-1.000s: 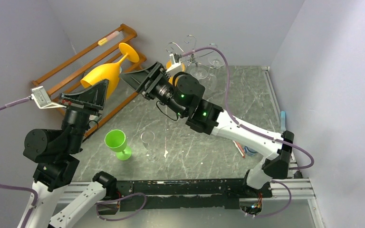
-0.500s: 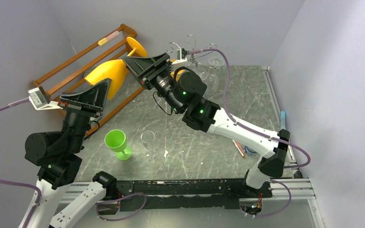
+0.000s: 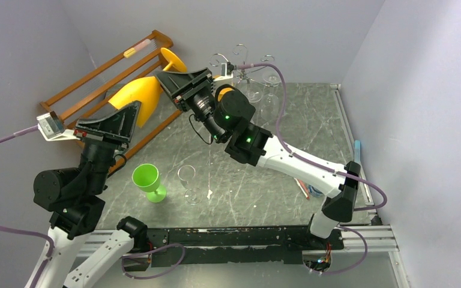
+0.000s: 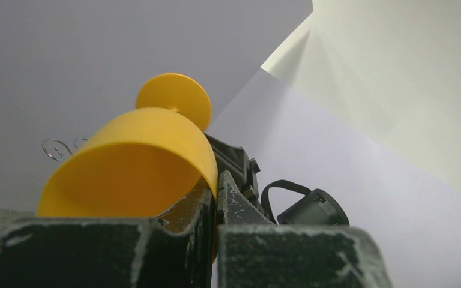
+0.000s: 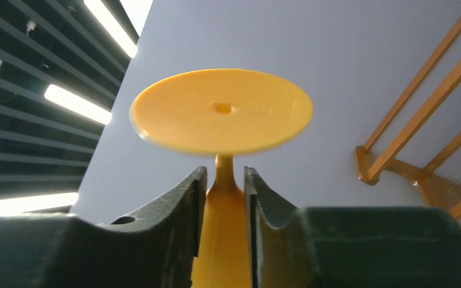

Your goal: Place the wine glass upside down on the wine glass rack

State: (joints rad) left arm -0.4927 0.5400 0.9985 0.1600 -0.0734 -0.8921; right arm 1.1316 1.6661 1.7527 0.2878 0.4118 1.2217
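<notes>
**Yellow glass held by both tools, left of the rack**

The yellow glass [image 3: 133, 96] hangs tilted above the tabletop [image 3: 288, 132]. Its foot points up and back, its bowl mouth down toward the left arm. It sits in front of the wooden rack [image 3: 96, 72] and to the left of the silver wire rack [image 3: 243, 60], not touching that rack.

The left tool [image 3: 129, 114] is nearly closed. In the left wrist view its fingers pinch the bowl's rim, with only a thin slit between them.

The right tool [image 3: 163, 77] reaches in from the right. In the right wrist view its fingers stand narrowly apart around the stem just under the foot disc. The stem fills the gap lower down.

A green glass [image 3: 147, 180] and a clear glass [image 3: 187, 180] stand upright side by side on the tabletop near the arm bases.
</notes>
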